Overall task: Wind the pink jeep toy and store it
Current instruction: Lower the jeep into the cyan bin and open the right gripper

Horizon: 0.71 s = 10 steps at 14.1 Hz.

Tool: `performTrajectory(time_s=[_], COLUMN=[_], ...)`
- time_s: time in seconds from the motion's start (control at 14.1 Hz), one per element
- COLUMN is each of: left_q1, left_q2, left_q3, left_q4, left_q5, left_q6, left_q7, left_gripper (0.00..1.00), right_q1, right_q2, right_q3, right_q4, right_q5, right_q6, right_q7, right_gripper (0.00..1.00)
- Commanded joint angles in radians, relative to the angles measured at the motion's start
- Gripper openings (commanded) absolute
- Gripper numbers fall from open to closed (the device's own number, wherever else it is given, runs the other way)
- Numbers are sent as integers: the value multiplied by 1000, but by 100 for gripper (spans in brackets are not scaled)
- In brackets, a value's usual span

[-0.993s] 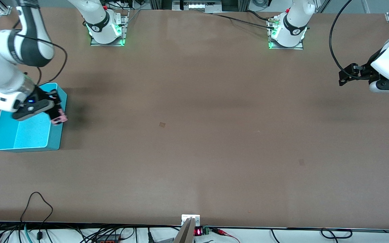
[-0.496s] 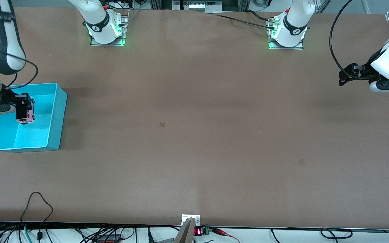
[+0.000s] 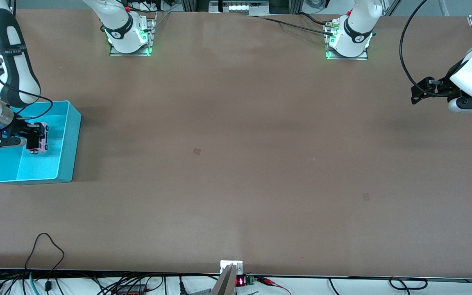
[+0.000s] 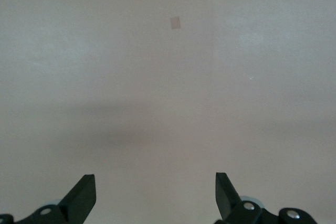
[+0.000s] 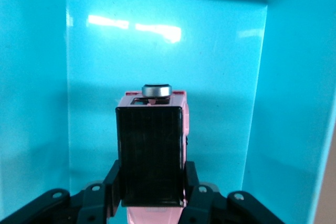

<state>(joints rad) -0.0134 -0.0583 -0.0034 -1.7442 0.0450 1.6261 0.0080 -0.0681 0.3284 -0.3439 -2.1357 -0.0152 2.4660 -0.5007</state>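
My right gripper [image 3: 36, 139] is shut on the pink jeep toy [image 3: 41, 138] and holds it inside the turquoise bin [image 3: 67, 164], just above the bin floor. In the right wrist view the jeep's black roof panel [image 5: 151, 153] sits between the fingers [image 5: 112, 182], with pink body and a spare wheel showing, and the turquoise bin walls [image 5: 31, 93] stand all around. My left gripper [image 3: 418, 92] is open and empty, held over bare table at the left arm's end; its fingertips [image 4: 84, 195] show wide apart in the left wrist view.
The bin stands at the right arm's end of the brown table [image 3: 236, 164]. A small square mark [image 3: 196, 151] lies near the table's middle. Cables run along the table edge nearest the front camera.
My right gripper has carried the jeep from over the bin's side wall to inside the bin and lowered it. The left arm has not moved.
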Motion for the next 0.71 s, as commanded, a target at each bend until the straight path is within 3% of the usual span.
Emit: performTrajectory(time_s=[0.0, 0.28, 0.35, 0.43, 0.57, 0.64], left_q1=[-5, -5, -5, -5, -5, -5], left_q2=[-6, -6, -6, -6, -6, -6], left_q3=[8, 8, 8, 8, 8, 8], left_q4=[0, 0, 0, 0, 0, 0], left_q5=[-14, -14, -14, -14, -14, -14], left_q6=[-9, -9, -9, -9, -9, -9], left_q7=[23, 23, 23, 23, 23, 23], left_gripper=[100, 100, 100, 100, 100, 100], right_q1=[-27, -44, -42, -41, -36, -35], right_q2=[20, 63, 66, 67, 64, 58], right_q3=[6, 6, 6, 6, 11, 13], right_q4=[-10, -29, -29, -29, -26, -26], right_q5=[32, 40, 40, 40, 40, 40], right_q6=[19, 59, 59, 56, 51, 48], right_q7=[-24, -36, -36, -36, -36, -35], right_gripper=[0, 0, 8, 24, 68, 80])
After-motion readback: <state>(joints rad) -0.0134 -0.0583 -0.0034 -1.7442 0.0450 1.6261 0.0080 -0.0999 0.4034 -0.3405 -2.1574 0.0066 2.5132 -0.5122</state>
